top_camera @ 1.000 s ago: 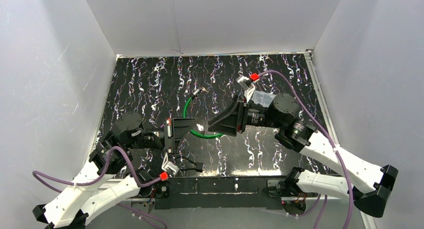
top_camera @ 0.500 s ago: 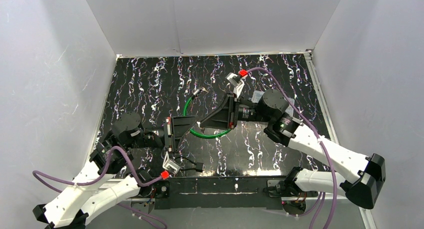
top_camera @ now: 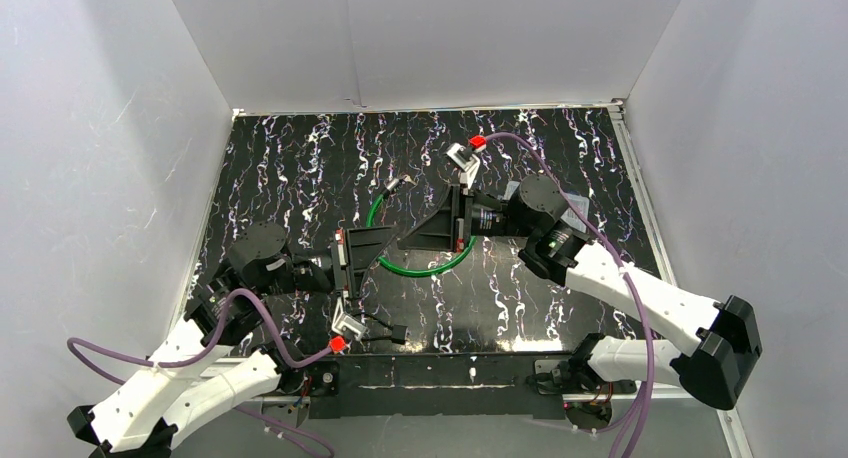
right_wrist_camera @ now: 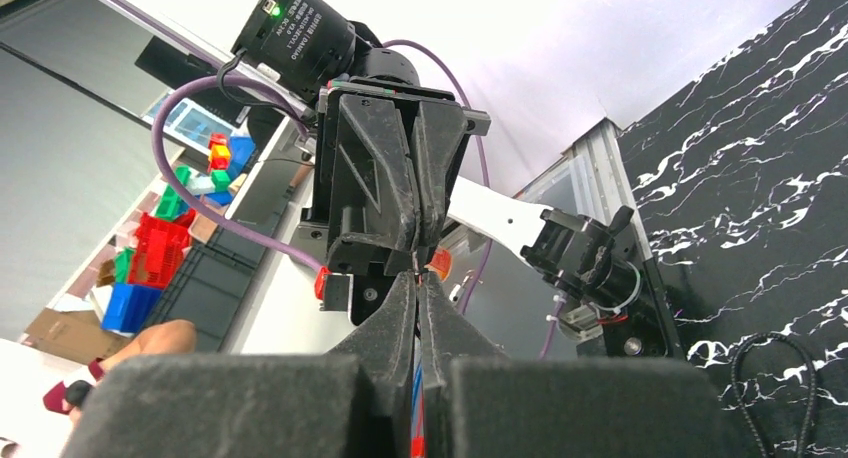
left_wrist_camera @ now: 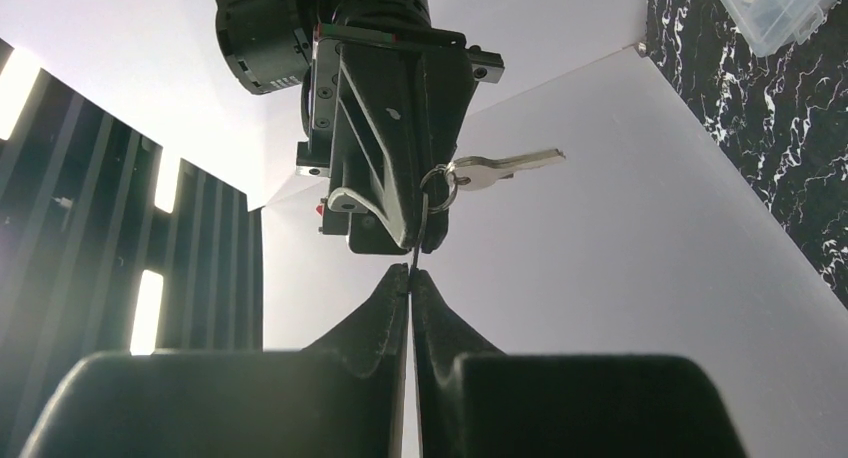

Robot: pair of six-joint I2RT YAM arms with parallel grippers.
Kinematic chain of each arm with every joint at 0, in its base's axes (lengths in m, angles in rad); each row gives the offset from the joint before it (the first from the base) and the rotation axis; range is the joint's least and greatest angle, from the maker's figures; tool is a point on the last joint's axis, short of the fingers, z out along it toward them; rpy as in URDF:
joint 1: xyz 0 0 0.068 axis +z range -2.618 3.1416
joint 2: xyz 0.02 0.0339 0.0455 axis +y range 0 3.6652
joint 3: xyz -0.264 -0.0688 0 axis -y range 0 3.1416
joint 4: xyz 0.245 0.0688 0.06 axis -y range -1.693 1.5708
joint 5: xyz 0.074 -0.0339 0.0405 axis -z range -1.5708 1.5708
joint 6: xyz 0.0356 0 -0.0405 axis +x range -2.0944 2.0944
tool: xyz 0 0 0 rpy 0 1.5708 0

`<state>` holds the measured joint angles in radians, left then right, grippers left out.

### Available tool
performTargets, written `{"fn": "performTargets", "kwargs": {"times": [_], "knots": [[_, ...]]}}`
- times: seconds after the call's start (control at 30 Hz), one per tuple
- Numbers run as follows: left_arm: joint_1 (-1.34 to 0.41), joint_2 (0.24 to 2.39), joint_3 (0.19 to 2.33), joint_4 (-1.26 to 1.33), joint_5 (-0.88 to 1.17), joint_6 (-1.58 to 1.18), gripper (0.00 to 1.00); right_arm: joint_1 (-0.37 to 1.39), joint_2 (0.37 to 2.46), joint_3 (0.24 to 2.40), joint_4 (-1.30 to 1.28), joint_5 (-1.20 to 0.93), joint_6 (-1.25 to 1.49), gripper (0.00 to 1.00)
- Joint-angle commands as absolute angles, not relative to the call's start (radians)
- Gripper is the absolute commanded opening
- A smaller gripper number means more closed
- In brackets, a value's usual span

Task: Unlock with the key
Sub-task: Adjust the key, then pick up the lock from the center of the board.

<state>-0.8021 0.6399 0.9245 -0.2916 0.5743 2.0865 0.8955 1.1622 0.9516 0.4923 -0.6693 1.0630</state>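
Grippers meet tip to tip just left of centre in the top view, above the dark marbled table [top_camera: 300, 168]: the left gripper [top_camera: 385, 246] reaches in from the left and the right gripper [top_camera: 408, 241] from the right. A green cable [top_camera: 432, 271] lies in a loop on the table under them, and its metal end [top_camera: 396, 185] is at the upper left of the loop. The lock body itself cannot be made out from above. In the left wrist view the left fingers [left_wrist_camera: 395, 308] rise from the bottom edge and are nearly closed, with a thin gap between them. The right gripper hangs nose-down over them from the top of the frame, with its jaws nearly closed as well. A wire ring [left_wrist_camera: 440, 183] sits beside the right fingertips, and a thin piece runs from it down to the left fingertips (which gripper actually pinches it cannot be told). A silver key [left_wrist_camera: 505, 165] dangles from the ring and sticks out to the right, clear of both grippers. A clear plastic box [left_wrist_camera: 775, 8] rests on the table in the upper right corner of that view. The right wrist view shows the same meeting from the other side: both pairs of fingers are nearly together, tips almost touching at mid-frame.
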Motion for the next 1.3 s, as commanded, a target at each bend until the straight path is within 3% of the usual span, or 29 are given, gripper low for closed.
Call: {"fn": "performTargets", "kwargs": {"times": [0.0, 0.1, 0.13, 0.2, 0.3, 0.47, 0.7, 0.93, 1.27], "knots": [[-0.806, 0.641, 0.916, -0.273, 0.566, 2.438, 0.0, 0.873, 1.152, 0.939, 0.591, -0.701, 1.125, 0.01], [-0.806, 0.64, 0.921, -0.272, 0.551, 2.411, 0.0, 0.849, 1.124, 0.919, 0.57, -0.695, 1.131, 0.01], [-0.806, 0.638, 0.923, -0.269, 0.55, 2.391, 0.09, 0.841, 1.109, 0.92, 0.535, -0.69, 1.113, 0.01], [-0.807, 0.635, 0.927, -0.269, 0.544, 2.337, 0.57, 0.838, 1.077, 0.95, 0.399, -0.67, 1.029, 0.01], [-0.805, 0.627, 0.954, -0.318, 0.529, 2.227, 0.96, 0.838, 1.029, 1.007, 0.155, -0.64, 0.872, 0.01], [-0.807, 0.632, 1.088, -0.547, 0.505, 1.883, 0.98, 0.841, 0.946, 1.035, -0.128, -0.556, 0.682, 0.01], [-0.806, 0.774, 1.308, -0.965, 0.53, 1.14, 0.98, 0.874, 0.844, 1.026, -0.304, -0.472, 0.563, 0.01], [-0.806, 0.664, 0.982, -0.965, 0.629, 1.011, 0.98, 0.928, 0.773, 1.017, -0.424, -0.382, 0.497, 0.01], [-0.817, 0.775, 0.767, -0.84, 0.681, 0.887, 0.98, 0.94, 0.699, 1.003, -0.517, -0.265, 0.475, 0.01]]}}
